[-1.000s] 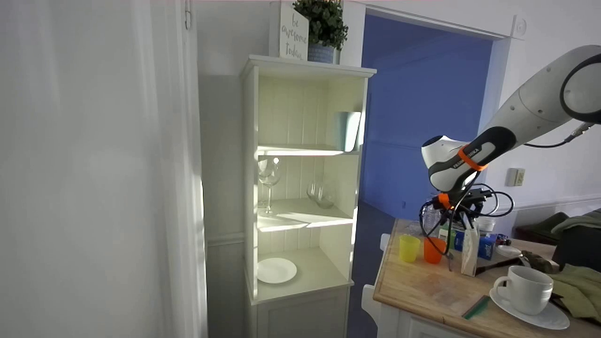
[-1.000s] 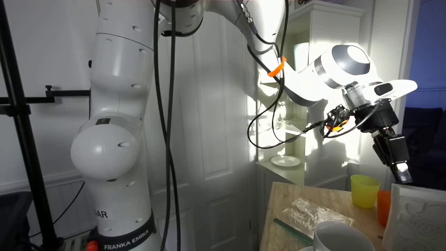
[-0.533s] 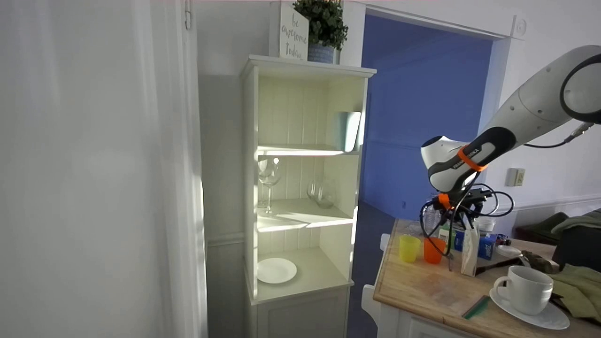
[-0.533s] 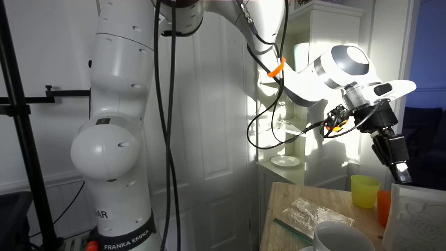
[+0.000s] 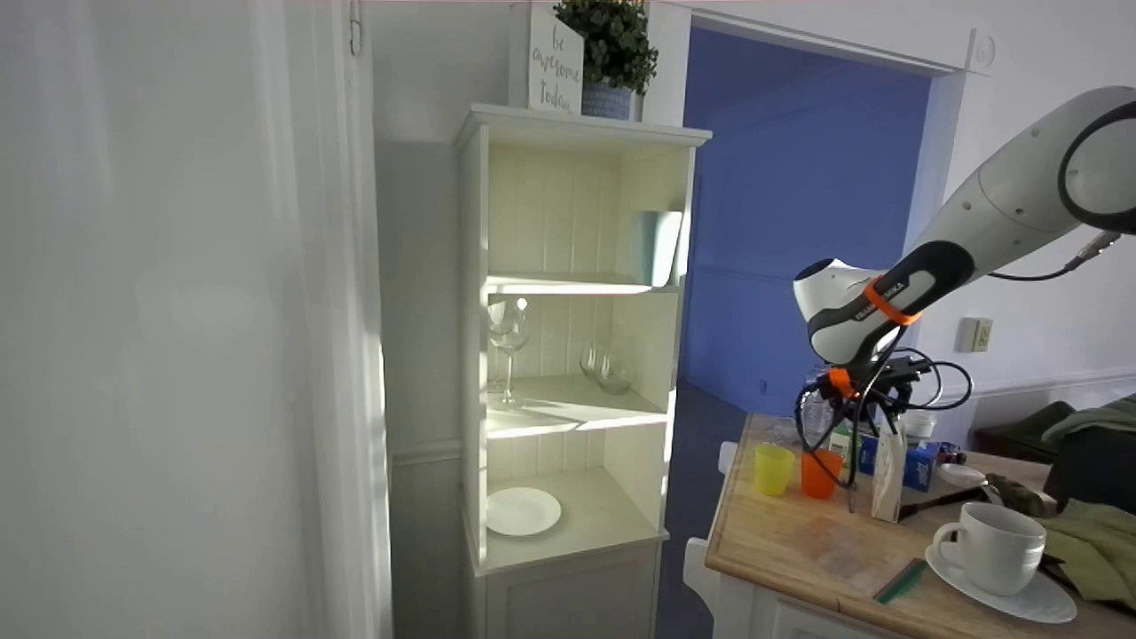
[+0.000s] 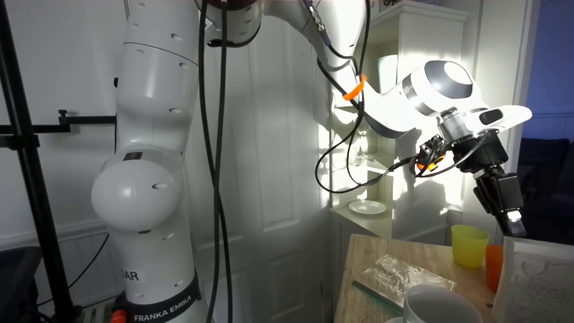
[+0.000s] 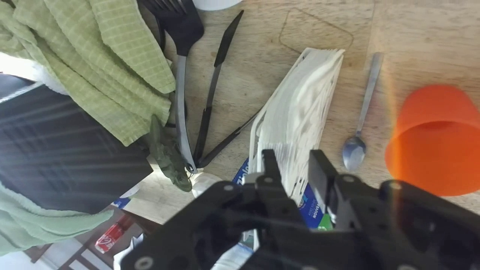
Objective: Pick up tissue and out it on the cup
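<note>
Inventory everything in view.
table: one, brown, foreground
tissue stack: one, white, table
cup: one, white, on saucer
saucer: one, white, table
tumblers: two, yellow, orange, table
spoon: one, silver, table
towel: one, green, table
utensils: unclear, black-grey, table
box: one, blue, table
bag: one, clear, table
small clutter: uncounted, mixed, table
cabinet: one, white, background
plate: one, white, cabinet bottom
glasses: several, clear, cabinet middle
sign: one, white, cabinet top
plant: one, green, cabinet top
arm: one, white, above table
gripper: one, black, at tissue stack

The tissues (image 7: 296,112) look like soft, matt paper, the cup (image 5: 1001,552) glossy, smooth ceramic, the spoon (image 7: 354,150) shiny metal, the towel (image 7: 112,71) textured cloth, the tabletop (image 7: 243,86) grained wood.
</note>
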